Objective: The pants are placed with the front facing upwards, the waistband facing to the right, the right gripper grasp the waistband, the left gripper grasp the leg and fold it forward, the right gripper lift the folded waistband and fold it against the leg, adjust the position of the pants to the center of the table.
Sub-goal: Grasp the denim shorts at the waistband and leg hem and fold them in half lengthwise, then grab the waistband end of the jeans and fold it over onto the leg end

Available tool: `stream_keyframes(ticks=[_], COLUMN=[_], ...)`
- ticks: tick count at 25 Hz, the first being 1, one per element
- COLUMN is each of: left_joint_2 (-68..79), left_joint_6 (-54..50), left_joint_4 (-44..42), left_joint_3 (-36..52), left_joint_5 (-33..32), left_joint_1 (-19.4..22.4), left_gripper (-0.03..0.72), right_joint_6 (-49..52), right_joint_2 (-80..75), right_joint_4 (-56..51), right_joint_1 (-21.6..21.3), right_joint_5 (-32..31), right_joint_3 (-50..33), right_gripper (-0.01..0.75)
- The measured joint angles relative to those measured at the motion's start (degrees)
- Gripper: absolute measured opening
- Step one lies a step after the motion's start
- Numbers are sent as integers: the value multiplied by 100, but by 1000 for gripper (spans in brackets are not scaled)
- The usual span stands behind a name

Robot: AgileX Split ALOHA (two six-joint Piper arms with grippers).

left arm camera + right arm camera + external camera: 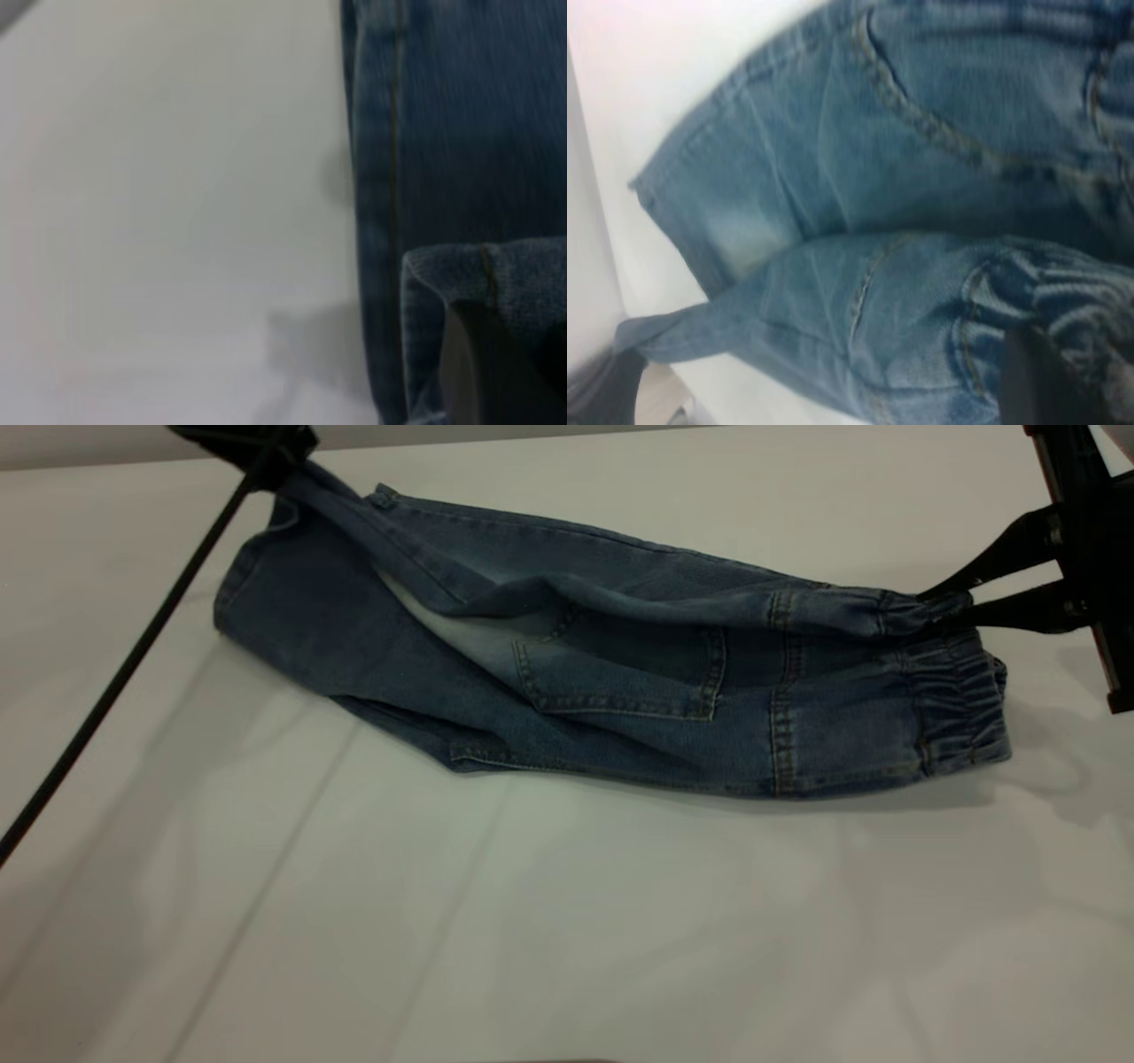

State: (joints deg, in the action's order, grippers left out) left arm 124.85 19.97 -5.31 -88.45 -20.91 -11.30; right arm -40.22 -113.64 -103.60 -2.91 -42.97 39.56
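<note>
The blue denim pants lie across the white table, back pocket showing and waistband to the right. My left gripper at the far left is shut on a leg hem and holds it lifted off the table. The left wrist view shows the hem over one dark finger. My right gripper is shut on the waistband's far, upper layer, raised above the lower layer. In the right wrist view the ruched waistband bunches at a dark finger. A denim ridge stretches between both grippers.
A thin black rod slants from the left gripper down to the table's left edge. The right arm's black body stands at the right border. Bare white table spreads in front of the pants.
</note>
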Motion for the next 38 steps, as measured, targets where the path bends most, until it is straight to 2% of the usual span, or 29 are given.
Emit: stream_keyframes(ticks=[6, 14, 19, 21, 22, 23, 24, 27, 35, 38], left_joint_2=[574, 944, 948, 948, 948, 948, 948, 948, 737, 599], left_joint_6=[-5, -87, -309, -406, -550, -627, -713, -751, -790, -792], left_joint_4=[0, 0, -5, -19, -19, -19, -19, -19, -19, -19], left_joint_3=[-701, -798, -800, -800, -800, -800, -800, -800, -805, -805], left_joint_5=[-11, 53, 295, 326, 344, 344, 344, 272, -233, -304], left_joint_1=[-12, -12, -13, -13, -13, -13, -13, -18, -18, -18], left_gripper=[50, 86, 227, 291, 351, 370, 398, 407, 412, 410], right_joint_6=[398, 456, 657, 726, 753, 752, 689, 334, -857, -948], right_joint_2=[-44, -49, -49, -49, -49, -49, -49, -49, 337, 594], right_joint_4=[0, -21, -30, -29, -36, -36, -36, -31, 387, 1087], right_joint_1=[0, 0, 0, 0, 0, 0, -4, -11, -11, -11], right_joint_5=[611, 1080, 1242, 1277, 1286, 1291, 1271, 978, -375, -649], right_joint_3=[91, 91, 176, 263, 319, 347, 373, 378, 378, 378], right_gripper=[51, 69, 161, 232, 302, 339, 410, 463, 475, 477])
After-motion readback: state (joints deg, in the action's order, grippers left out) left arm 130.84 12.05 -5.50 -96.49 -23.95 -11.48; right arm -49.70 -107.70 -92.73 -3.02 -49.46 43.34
